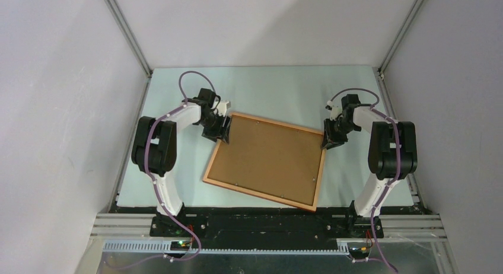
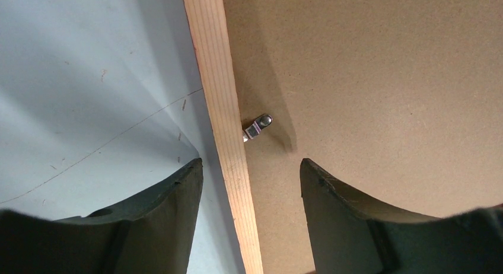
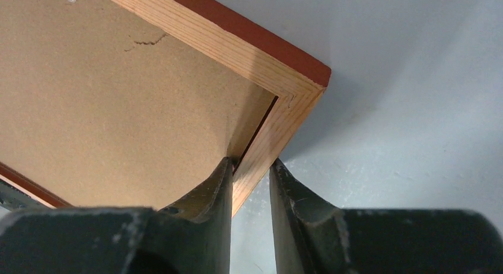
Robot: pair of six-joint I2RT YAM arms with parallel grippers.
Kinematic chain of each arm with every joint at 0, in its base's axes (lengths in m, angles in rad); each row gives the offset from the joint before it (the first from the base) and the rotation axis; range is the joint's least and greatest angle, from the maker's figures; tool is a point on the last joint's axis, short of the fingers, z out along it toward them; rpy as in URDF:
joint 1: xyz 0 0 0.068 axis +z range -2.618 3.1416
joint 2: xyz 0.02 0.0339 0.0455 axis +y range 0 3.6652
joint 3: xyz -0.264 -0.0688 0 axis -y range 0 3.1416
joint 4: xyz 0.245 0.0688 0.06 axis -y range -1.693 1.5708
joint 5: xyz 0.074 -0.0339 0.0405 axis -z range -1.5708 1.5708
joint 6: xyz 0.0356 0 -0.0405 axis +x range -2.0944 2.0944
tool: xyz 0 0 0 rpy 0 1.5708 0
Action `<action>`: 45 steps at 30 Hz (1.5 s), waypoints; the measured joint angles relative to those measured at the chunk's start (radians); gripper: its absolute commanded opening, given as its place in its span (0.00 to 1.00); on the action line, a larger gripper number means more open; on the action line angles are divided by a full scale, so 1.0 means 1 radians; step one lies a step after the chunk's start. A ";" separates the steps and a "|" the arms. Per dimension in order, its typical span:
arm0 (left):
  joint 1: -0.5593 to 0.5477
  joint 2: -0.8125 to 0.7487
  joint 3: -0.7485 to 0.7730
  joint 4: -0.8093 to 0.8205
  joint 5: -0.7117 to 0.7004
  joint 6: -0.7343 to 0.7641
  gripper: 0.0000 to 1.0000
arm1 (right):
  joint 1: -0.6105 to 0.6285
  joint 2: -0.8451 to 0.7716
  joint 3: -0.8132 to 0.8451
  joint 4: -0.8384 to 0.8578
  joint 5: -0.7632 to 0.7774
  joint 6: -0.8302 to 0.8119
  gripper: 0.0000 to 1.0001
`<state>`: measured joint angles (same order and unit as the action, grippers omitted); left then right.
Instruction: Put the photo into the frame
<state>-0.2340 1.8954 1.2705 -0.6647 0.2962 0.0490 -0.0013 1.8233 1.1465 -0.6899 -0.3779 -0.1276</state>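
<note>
The frame (image 1: pixel 261 194) is lying back-up at the centre of the counter (image 1: pixel 285 90). The left fingers (image 2: pixel 166 220) are standing apart, straddling its left rail. The right fingers (image 3: pixel 207 209) are clamping its upper right corner.

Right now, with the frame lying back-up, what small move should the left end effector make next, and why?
Probably close the left end effector on the frame. Its fingers stand open astride the wooden rail, one over the table, one over the backing board, beside a small metal tab. The right end effector pinches a far corner, so a second grip should steady the frame.
</note>
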 measured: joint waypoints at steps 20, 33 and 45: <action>0.000 -0.008 -0.011 0.005 0.018 0.001 0.66 | 0.000 0.093 0.153 -0.037 0.033 -0.009 0.00; 0.000 -0.034 -0.016 0.005 0.022 0.003 0.62 | 0.031 0.190 0.322 -0.065 0.027 -0.078 0.00; 0.005 -0.034 -0.032 0.008 0.003 0.003 0.41 | 0.040 0.234 0.379 -0.113 0.000 -0.197 0.00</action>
<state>-0.2291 1.8610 1.2381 -0.6571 0.2989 0.0525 0.0383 2.0571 1.5257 -0.8028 -0.3775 -0.3248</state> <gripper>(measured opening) 0.424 0.257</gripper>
